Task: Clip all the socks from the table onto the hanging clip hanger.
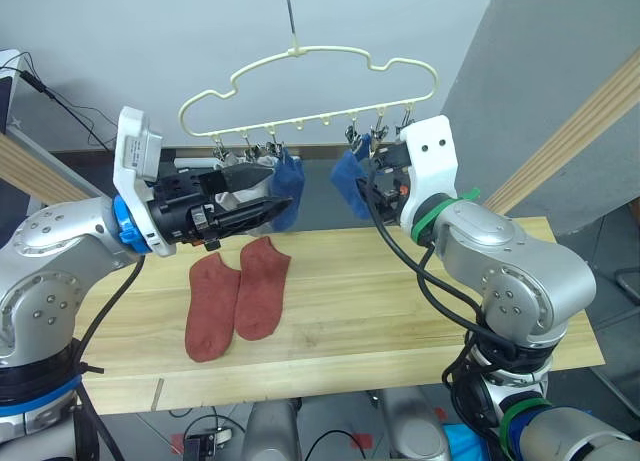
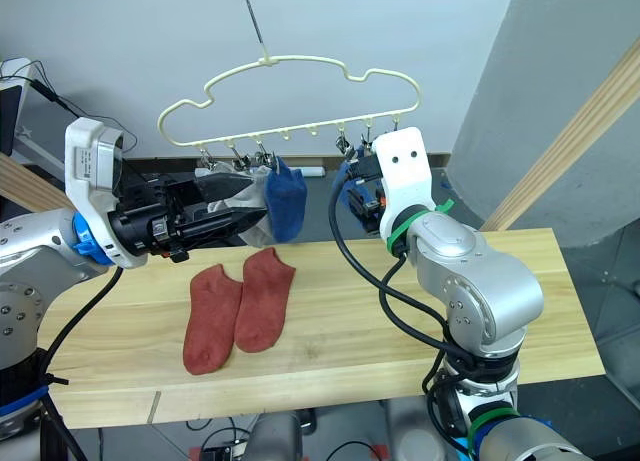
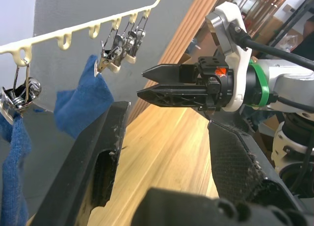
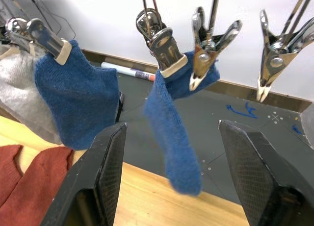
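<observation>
The pale-yellow clip hanger (image 1: pixel 300 51) hangs above the table's (image 1: pixel 400 311) far edge. Two blue socks (image 4: pixel 76 103) (image 4: pixel 176 138) and a grey sock (image 4: pixel 19 98) hang clipped to it. Two rust-red socks (image 1: pixel 212 306) (image 1: pixel 262 286) lie side by side on the table's left half. My left gripper (image 1: pixel 280 206) is open and empty, pointing right in front of the grey and blue socks. Facing it, my right gripper (image 4: pixel 172 128) is open and empty, its fingers on either side of the second blue sock without touching it.
Bare silver clips (image 4: pixel 274 64) hang at the hanger's right end. Thick wooden frame poles slant at the right (image 1: pixel 570 131) and left (image 1: pixel 35 171). A white pen (image 4: pixel 130 70) lies on the floor behind the table.
</observation>
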{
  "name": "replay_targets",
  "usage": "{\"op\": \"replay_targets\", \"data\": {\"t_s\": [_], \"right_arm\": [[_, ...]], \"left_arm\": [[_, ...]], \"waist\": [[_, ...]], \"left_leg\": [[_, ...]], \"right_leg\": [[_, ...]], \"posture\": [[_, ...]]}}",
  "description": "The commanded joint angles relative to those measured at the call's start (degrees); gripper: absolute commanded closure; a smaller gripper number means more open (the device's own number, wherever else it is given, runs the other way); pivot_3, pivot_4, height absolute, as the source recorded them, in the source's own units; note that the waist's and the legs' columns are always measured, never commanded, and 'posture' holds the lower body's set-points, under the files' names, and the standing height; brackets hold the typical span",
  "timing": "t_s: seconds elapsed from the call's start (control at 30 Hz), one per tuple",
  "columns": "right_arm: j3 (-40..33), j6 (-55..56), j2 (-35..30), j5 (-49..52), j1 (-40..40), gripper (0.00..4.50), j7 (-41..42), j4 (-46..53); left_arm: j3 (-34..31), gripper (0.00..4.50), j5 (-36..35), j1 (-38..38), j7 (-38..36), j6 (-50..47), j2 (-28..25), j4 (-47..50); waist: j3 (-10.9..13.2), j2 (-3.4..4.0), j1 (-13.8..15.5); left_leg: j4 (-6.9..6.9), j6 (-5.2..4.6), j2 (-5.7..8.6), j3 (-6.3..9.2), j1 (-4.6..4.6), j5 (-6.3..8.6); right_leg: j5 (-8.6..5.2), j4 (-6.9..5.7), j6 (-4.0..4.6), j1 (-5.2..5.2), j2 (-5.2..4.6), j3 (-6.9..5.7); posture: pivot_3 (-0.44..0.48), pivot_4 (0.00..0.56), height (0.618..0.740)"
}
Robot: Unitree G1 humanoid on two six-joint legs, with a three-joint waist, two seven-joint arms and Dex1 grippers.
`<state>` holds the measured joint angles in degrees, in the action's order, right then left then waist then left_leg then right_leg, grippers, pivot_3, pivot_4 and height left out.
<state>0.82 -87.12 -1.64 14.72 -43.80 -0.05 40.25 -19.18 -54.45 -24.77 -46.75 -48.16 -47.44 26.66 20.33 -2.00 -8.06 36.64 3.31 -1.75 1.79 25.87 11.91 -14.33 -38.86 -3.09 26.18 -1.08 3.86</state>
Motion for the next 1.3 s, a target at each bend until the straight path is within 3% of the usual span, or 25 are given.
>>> {"op": "replay_targets", "data": {"t_s": [0.03,0.4,0.5,0.57,1.3], "right_arm": [[-0.30,1.32,0.51,-0.49,-0.36,1.40,-0.11,1.71],[-0.45,1.98,0.80,-1.36,-0.93,1.40,-0.34,1.20],[-0.35,2.26,0.83,-1.55,-1.14,2.00,-0.36,0.78],[-0.30,2.46,0.85,-1.66,-1.37,2.63,-0.22,0.45],[0.23,11.44,-1.13,-3.11,-6.24,2.63,1.02,-8.92]], "left_arm": [[0.05,1.57,-0.75,-0.07,0.03,1.61,0.21,1.49],[0.30,1.57,-0.22,0.50,0.22,2.02,0.23,1.76],[0.49,1.53,0.00,0.66,0.60,2.32,0.41,1.77],[0.54,1.53,0.08,0.72,0.59,2.55,0.28,1.59],[1.20,1.53,-0.16,1.33,2.81,3.31,0.47,2.73]], "waist": [[0.00,0.00,0.00],[0.00,0.00,-0.01],[0.00,0.00,0.00],[0.00,0.00,0.00],[0.00,-0.01,0.01]], "left_leg": [[0.00,0.00,0.00,0.00,0.00,0.00],[0.02,0.00,0.00,0.00,0.00,0.00],[0.02,0.00,0.00,0.01,0.00,0.00],[0.03,0.00,0.00,0.01,0.00,0.00],[0.10,-0.01,0.00,0.02,0.00,0.00]], "right_leg": [[0.00,0.00,0.00,0.00,0.00,0.00],[0.01,-0.03,0.01,0.00,0.00,0.00],[0.01,-0.04,0.01,0.00,0.00,0.00],[0.01,-0.05,0.01,0.00,0.00,0.01],[0.02,-0.11,0.03,-0.01,0.00,-0.01]], "posture": [[-0.204,0.346,0.740],[-0.205,0.345,0.740],[-0.203,0.343,0.740],[-0.202,0.344,0.740],[-0.187,0.338,0.740]]}}
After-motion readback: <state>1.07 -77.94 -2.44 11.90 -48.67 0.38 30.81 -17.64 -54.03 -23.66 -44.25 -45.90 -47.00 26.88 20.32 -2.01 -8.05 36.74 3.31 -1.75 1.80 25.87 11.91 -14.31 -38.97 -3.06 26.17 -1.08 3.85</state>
